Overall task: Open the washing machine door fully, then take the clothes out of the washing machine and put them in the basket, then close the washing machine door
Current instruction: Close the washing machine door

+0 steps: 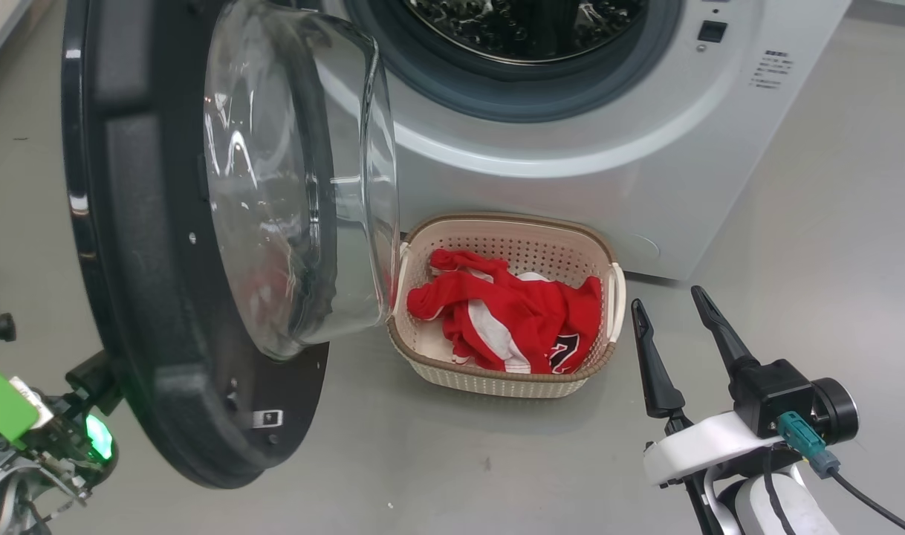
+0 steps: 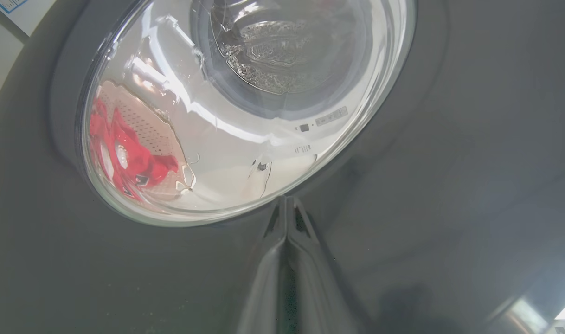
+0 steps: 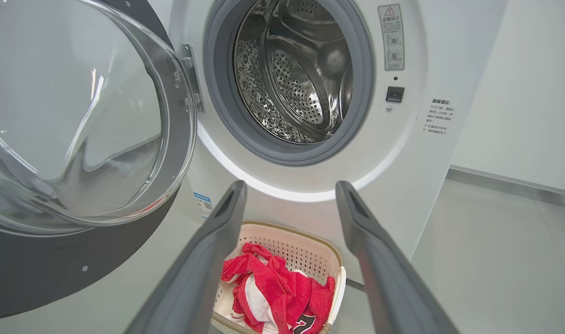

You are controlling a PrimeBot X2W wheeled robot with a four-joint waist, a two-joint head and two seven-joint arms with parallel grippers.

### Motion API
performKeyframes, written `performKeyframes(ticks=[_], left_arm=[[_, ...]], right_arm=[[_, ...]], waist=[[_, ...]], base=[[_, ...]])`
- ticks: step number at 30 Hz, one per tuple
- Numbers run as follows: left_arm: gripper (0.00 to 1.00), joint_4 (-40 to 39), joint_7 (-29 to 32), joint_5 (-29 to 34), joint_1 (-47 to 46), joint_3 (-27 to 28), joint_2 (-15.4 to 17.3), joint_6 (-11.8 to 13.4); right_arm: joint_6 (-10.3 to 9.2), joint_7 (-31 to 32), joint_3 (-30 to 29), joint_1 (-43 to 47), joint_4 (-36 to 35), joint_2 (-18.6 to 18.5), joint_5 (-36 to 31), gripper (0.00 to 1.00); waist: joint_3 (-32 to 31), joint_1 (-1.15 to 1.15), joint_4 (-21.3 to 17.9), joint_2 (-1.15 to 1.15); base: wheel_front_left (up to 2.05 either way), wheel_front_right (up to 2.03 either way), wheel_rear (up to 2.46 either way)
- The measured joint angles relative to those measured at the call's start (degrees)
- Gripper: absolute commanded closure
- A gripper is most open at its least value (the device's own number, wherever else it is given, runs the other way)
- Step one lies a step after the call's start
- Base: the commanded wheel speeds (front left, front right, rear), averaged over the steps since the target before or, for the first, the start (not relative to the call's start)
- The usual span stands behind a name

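The washing machine stands with its washing machine door swung out to the left, glass bowl facing the machine. Its steel drum looks empty. On the floor in front sits the cream basket holding the red clothes, white trim and a black number showing. My right gripper is open just right of the basket, nothing between its fingers. My left gripper is shut, tips together at the door's dark outer face just below the glass rim. The clothes show through the glass.
Grey floor spreads to the right of the machine and the basket. The open door juts over the floor on the left, its lower edge near my left arm. A white wall stands to the machine's right.
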Motion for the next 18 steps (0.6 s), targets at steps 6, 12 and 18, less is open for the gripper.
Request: performKeyframes(ticks=[6,12,18], left_arm=[[1.00,-2.9,1.2,-0.2,1.1,-0.5,-1.2,0.0],[1.00,-4.8,1.7,-1.0,2.0,-0.4,-1.6,0.0],[1.00,-6.3,1.6,-0.9,2.0,0.1,-2.2,0.0]], right_arm=[[0.00,-0.5,0.5,-0.4,0.4,0.6,0.2,0.00],[0.00,-1.1,1.3,-0.5,0.6,0.9,0.5,0.00],[0.00,-1.6,1.7,-0.9,0.7,1.3,0.5,0.00]], waist=[[0.1,0.00,-2.8,0.00],[0.4,0.00,-6.1,0.00],[1.2,0.00,-10.0,0.00]], base=[[0.00,0.00,0.00],[0.00,0.00,0.00],[0.00,0.00,0.00]])
